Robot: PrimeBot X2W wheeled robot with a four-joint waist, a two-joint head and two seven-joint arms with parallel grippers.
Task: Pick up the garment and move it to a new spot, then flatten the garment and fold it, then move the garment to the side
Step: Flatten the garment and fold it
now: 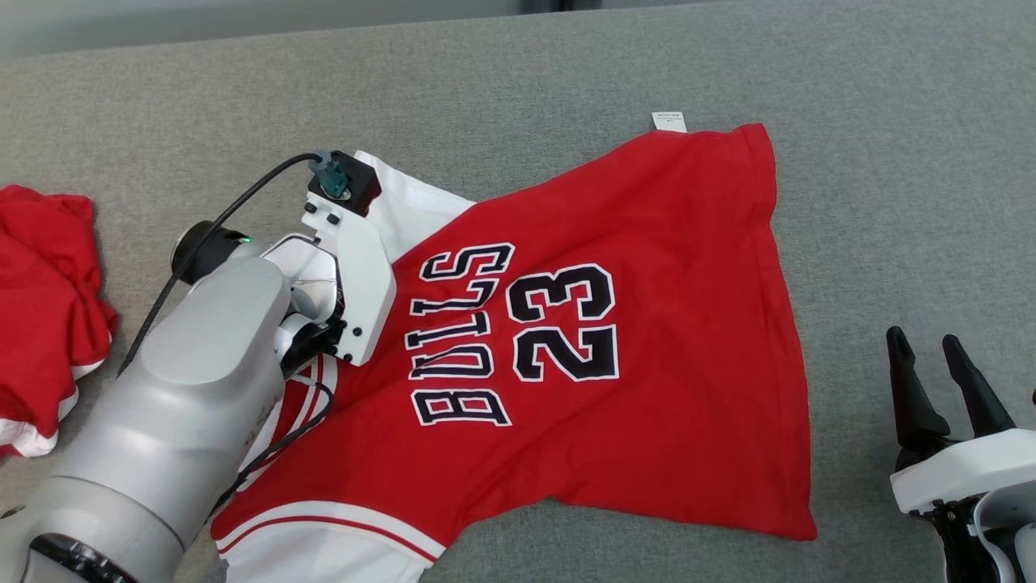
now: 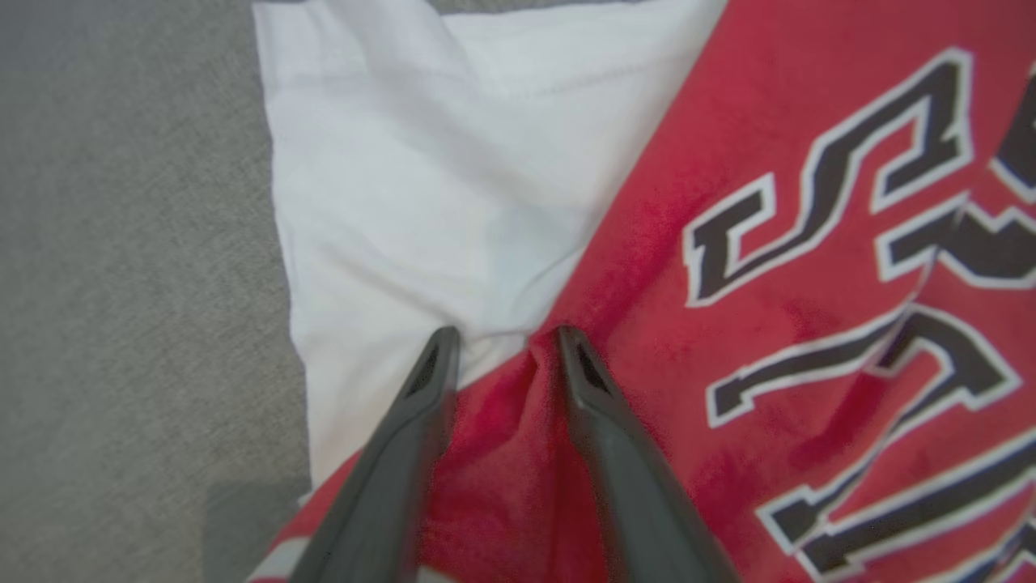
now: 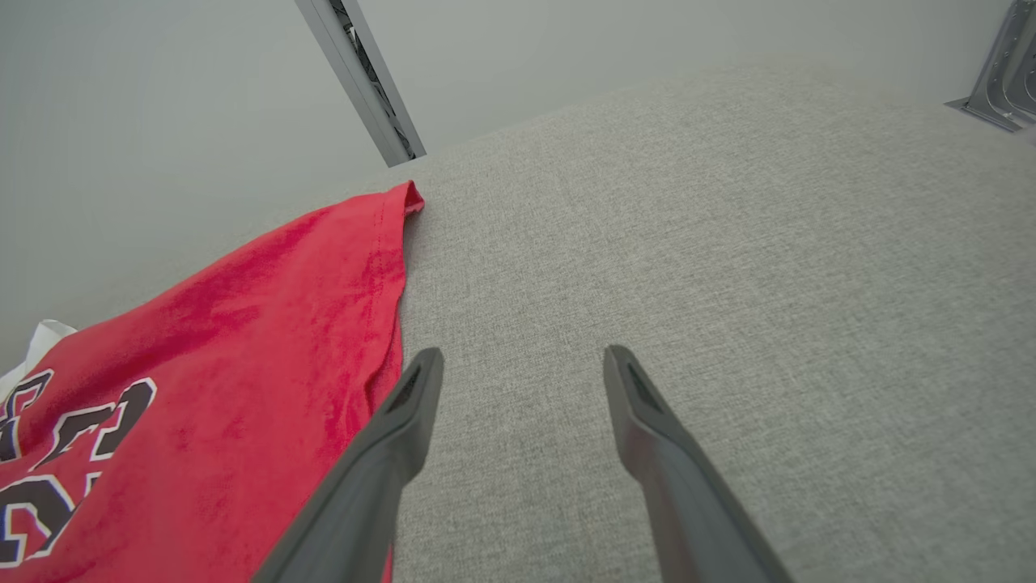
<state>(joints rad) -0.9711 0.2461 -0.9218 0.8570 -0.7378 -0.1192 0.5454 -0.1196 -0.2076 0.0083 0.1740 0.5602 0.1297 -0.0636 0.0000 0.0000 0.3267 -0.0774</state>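
The garment [image 1: 631, 324] is a red jersey with white sleeves and "BULLS 23" lettering, spread on the grey surface, its hem toward the right. My left arm's wrist [image 1: 348, 275] hangs over the jersey's left shoulder and hides its fingers in the head view. In the left wrist view my left gripper [image 2: 502, 336] presses down on the garment [image 2: 647, 364] at the seam between white sleeve and red body. The jaws stand partly apart, with a small ridge of red cloth between them. My right gripper [image 1: 931, 348] is open and empty at the lower right, clear of the garment [image 3: 243, 364], its fingertips [image 3: 522, 356] over bare fabric surface.
A second crumpled red and white cloth [image 1: 40, 308] lies at the left edge. A white label [image 1: 668, 121] pokes out at the jersey's far edge. The grey padded surface [image 1: 890, 202] stretches to the right. A metal strut [image 3: 364, 81] and a bracket [image 3: 999, 81] stand beyond it.
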